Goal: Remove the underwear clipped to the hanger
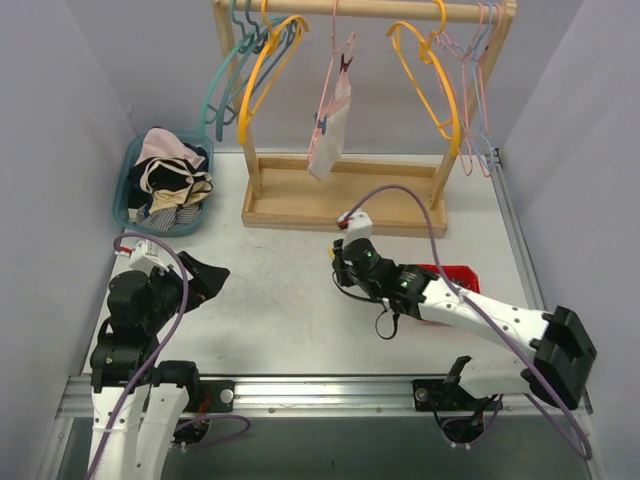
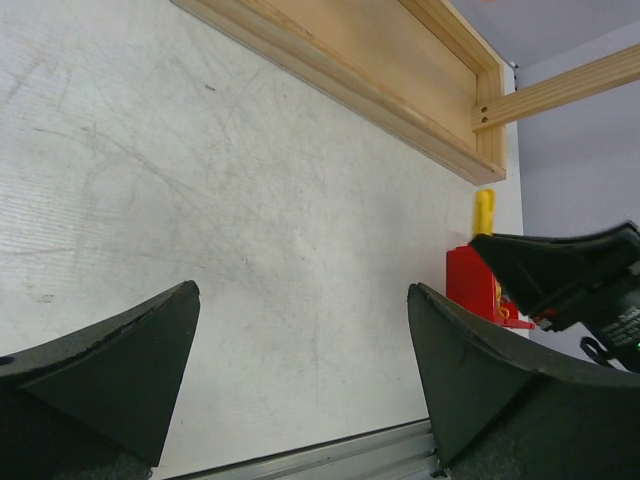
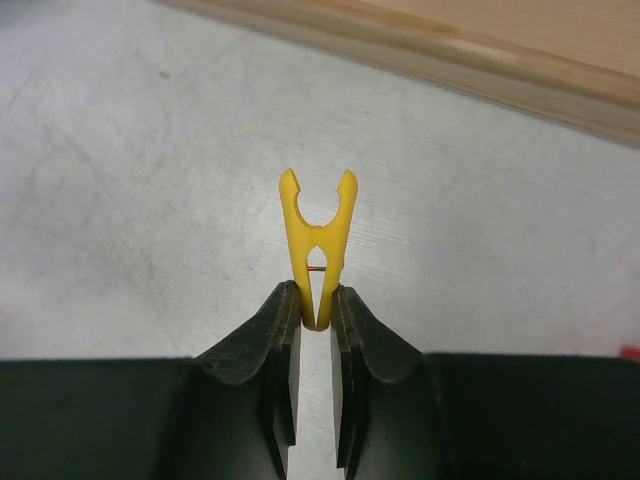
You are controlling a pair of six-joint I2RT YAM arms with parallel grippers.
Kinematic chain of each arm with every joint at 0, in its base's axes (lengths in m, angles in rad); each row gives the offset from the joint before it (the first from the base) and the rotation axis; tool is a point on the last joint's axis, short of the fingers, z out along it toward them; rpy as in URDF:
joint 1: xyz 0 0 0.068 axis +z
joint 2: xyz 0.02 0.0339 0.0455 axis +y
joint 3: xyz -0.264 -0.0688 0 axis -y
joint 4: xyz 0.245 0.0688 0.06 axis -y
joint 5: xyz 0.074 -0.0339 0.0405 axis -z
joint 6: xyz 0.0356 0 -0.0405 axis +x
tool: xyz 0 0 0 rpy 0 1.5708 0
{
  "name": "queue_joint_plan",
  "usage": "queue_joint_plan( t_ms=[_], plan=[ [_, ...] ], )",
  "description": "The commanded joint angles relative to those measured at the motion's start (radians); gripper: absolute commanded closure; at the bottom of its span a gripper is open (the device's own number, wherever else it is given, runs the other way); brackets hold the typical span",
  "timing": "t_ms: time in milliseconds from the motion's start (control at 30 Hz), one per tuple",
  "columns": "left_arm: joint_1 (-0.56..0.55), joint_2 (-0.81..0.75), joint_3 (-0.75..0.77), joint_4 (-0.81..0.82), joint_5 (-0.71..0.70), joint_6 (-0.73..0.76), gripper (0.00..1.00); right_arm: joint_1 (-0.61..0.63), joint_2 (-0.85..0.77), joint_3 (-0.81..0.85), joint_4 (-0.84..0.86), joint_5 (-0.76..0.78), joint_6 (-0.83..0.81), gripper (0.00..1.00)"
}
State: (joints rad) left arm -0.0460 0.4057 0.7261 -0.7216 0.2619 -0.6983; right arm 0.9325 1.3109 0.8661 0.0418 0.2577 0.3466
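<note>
- One pale pink-white brief point(image 1: 331, 125) is on the rack, hanging off a thin pink hanger point(image 1: 336, 30) near the middle of the rail, turned edge-on to the top camera.
- I count two pegs on it: a dark one point(image 1: 347, 65) up top and a blue one point(image 1: 322, 125) further down the edge.
- Right gripper point(image 3: 316, 300) is pinched onto one yellow clothespin point(image 3: 318, 240). It has it by the tail end, with the forked end pointing toward the wooden rack point(image 1: 330, 205), low over the table point(image 1: 300, 310).
- Left gripper point(image 2: 302, 295) has its jaws wide apart with nothing between them, just bare tabletop underneath.
- Hangers: two fat yellow ones, left point(image 1: 262, 75) and right point(image 1: 432, 75). There's also a bunch of teal ones point(image 1: 225, 80) at the far left and some thin pink ones point(image 1: 472, 90) at the far right. Both bunches overlap too much for a proper count.
- One teal basket point(image 1: 125, 205) sits at the back left, with black, pink and cream fabric heaped in it. Can't tell how many pieces, or whether the black brief is in there.
- One red box point(image 1: 455, 272) is beside the right arm.
</note>
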Motion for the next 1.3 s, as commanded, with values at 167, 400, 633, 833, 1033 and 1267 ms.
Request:
queue_joint_plan(
  t_ms=[167,400,633,833,1033,1267],
  plan=[
    [0.005,0.035,-0.014,0.09,0.033,-0.023,0.06,-0.027,-0.151,-0.101,-0.565,0.515,0.811,1.0],
    [0.003,0.044,-0.02,0.097,0.048,-0.033,0.06,-0.13,-0.353,-0.16,-0.776,0.603,1.054,1.0],
    [0.003,0.042,-0.028,0.114,0.066,-0.056,0.06,-0.264,-0.504,-0.167,-0.81,0.631,0.982,1.0],
    [0.003,0.053,-0.048,0.139,0.1,-0.063,0.06,-0.296,-0.463,-0.162,-0.809,0.6,0.963,0.37],
    [0.005,0.062,-0.047,0.151,0.115,-0.058,0.06,-0.296,-0.437,-0.116,-0.739,0.606,0.854,0.11],
    [0.003,0.079,-0.057,0.226,0.16,-0.06,0.06,-0.296,-0.44,-0.111,-0.263,0.239,0.297,0.09]
  ],
)
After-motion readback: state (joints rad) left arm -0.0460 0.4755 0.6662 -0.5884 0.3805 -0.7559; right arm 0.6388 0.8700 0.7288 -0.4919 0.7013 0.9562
